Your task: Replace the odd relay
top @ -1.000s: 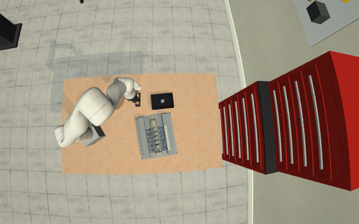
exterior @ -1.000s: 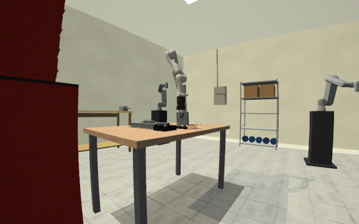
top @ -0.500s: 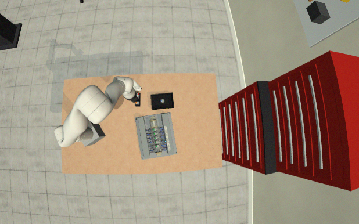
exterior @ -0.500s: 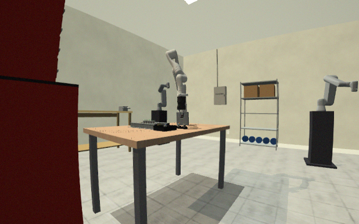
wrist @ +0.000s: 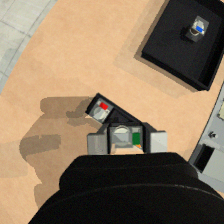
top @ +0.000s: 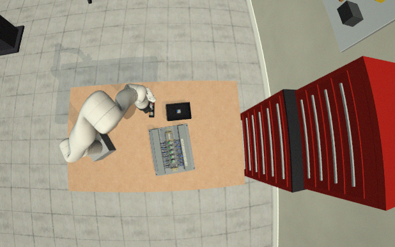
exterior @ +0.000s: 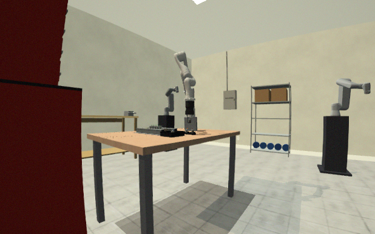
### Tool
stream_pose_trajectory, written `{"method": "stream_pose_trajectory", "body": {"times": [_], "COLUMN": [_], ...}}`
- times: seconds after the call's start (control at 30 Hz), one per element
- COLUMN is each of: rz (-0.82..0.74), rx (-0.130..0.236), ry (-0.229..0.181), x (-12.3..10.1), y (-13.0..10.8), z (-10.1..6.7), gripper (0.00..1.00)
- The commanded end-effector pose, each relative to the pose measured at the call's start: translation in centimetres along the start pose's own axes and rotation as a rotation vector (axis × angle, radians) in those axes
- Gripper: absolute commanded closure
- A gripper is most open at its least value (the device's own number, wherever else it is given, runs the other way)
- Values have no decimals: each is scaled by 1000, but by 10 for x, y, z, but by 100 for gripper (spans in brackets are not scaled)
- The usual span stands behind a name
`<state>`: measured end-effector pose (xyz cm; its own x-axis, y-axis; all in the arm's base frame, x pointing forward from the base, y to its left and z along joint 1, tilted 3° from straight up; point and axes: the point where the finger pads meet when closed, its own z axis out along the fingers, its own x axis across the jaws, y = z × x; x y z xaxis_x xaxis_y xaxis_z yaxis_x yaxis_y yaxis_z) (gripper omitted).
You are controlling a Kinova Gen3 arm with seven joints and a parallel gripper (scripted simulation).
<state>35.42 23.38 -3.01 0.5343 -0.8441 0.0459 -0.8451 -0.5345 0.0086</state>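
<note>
My gripper (wrist: pixel 125 133) is shut on the spare relay with the green button (wrist: pixel 131 137) and holds it over the small black spare holder (top: pixel 151 112). A second spare with a red button (wrist: pixel 102 110) sits in that holder just beyond my fingers. The black tray (wrist: pixel 187 40) at the upper right holds a relay with a blue button (wrist: pixel 196 27). The grey rack (top: pixel 171 148) lies near the table's middle with a row of green-button relays (top: pixel 170 148); the socket at its far end (top: pixel 169 134) looks empty. In the side view my gripper (exterior: pixel 189 119) hangs just above the table.
The rack's edge (wrist: pixel 210 150) shows at the wrist view's right, close to my gripper. The arm's base (top: pixel 104 148) stands left of the rack. A red tool cabinet (top: pixel 326 137) stands off the table's right end.
</note>
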Motion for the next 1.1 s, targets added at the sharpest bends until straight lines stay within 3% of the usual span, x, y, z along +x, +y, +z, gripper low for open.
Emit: {"method": "stream_pose_trajectory", "body": {"times": [0.0, 1.07], "rz": [15, 440], "rx": [2, 3], "ry": [0, -2], "x": [0, -4], "y": [-1, -3], "z": [-1, -2], "gripper": [100, 100]}}
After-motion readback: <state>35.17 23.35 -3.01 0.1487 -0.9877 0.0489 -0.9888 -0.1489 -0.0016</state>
